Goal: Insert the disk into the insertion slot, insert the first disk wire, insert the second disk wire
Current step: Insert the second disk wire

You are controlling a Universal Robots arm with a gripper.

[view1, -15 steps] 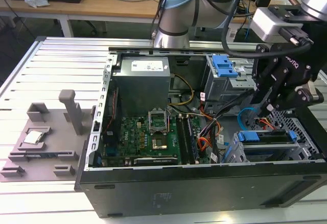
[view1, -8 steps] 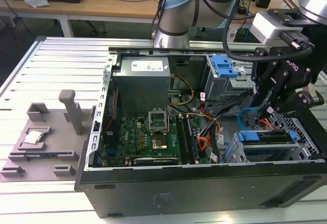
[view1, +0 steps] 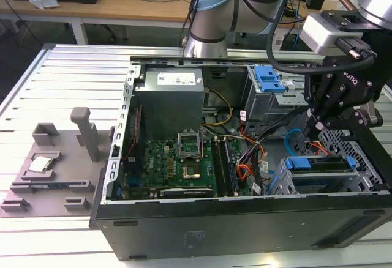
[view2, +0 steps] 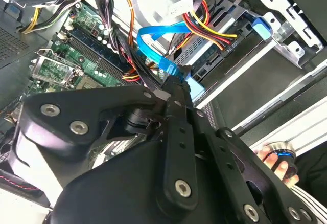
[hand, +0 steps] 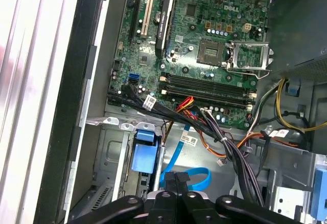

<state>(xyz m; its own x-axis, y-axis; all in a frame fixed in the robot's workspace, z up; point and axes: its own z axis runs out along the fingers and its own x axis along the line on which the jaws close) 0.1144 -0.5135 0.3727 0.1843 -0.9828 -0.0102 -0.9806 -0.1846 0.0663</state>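
The disk (view1: pixel 318 163) in its blue carrier lies inside the insertion slot (view1: pixel 288 182), the low silver cage at the case's front corner on the exterior view's right. My black gripper (view1: pixel 313 127) hangs just above the disk's rear end. In both wrist views the fingers are pressed together on the end of a flat blue disk wire (view2: pixel 153 45), which loops back into the case. The gripper (view2: pixel 171 81) holds that end close to the disk's back edge (view2: pixel 217 55). A red, yellow and black wire bundle (view2: pixel 212 29) runs to that same edge. The gripper (hand: pixel 175 179), blue wire (hand: pixel 196 179) and carrier (hand: pixel 143 155) lie close together.
The open case holds a motherboard (view1: pixel 177 158), a power supply (view1: pixel 168 100) and a taller grey cage with a blue tab (view1: pixel 269 79). Black cable bundles (hand: pixel 204 127) cross near the slot. A person's hand (view2: pixel 271 157) rests outside the case. A grey fixture (view1: pixel 55 158) sits on the table.
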